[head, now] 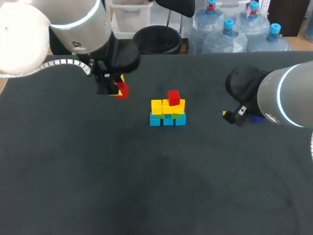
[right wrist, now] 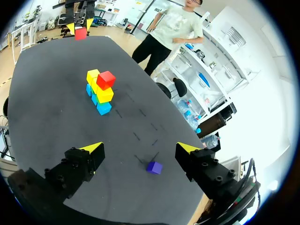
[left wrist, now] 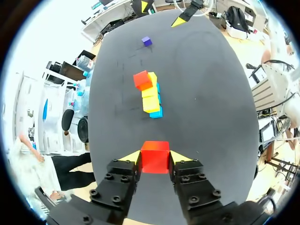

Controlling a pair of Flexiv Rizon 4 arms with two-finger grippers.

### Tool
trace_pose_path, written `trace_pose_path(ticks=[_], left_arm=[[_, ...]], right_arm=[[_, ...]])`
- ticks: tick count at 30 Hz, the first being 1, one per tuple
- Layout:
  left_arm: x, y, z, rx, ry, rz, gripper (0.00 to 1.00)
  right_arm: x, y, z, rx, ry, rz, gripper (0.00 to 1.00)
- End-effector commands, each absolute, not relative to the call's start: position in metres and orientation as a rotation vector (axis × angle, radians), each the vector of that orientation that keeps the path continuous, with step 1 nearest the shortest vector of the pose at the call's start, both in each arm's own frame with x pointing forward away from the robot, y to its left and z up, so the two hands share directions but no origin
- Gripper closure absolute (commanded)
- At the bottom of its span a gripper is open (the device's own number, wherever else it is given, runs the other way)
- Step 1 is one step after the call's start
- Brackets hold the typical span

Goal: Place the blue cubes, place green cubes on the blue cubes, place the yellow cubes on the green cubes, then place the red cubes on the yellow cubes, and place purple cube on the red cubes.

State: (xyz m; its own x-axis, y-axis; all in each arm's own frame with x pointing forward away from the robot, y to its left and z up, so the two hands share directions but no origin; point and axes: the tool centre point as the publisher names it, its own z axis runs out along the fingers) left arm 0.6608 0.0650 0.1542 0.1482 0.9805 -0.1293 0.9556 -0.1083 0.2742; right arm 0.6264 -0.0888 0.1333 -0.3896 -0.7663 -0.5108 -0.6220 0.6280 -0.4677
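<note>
Stack (head: pixel 167 112) built through yellow, first red cube (head: pixel 173 97) atop; left claw (left wrist: pixel 155 157) grips second red cube (head: pixel 122 90); right claw (right wrist: pixel 139 147) gapes empty; purple cube (right wrist: pixel 154 167) pending.

- The stack (head: pixel 167 112) stands mid-bench (head: pixel 146 186), three cubes wide and three rows high.
- The top cube (head: pixel 173 97) sits on its upper row, just right of middle.
- The left tool (left wrist: pixel 155 158), left of and behind the stack, clamps the held cube (head: pixel 122 90) between both fingers.
- The right tool (right wrist: pixel 140 149) hangs well right of the stack, fingers apart over the loose cube (right wrist: pixel 154 167) on the bench.
</note>
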Motion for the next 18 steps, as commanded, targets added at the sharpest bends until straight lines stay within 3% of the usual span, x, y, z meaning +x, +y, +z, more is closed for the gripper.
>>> trace_pose_path(ticks=[1,18], left_arm=[[0.657,0.069,0.154,2.132,1.865,0.121,1.0],[0.675,0.037,0.137,2.203,1.801,0.082,1.0]], right_arm=[[0.626,-0.09,0.132,-1.077,2.127,-0.258,0.0],[0.626,-0.09,0.132,-1.077,2.127,-0.258,0.0]])
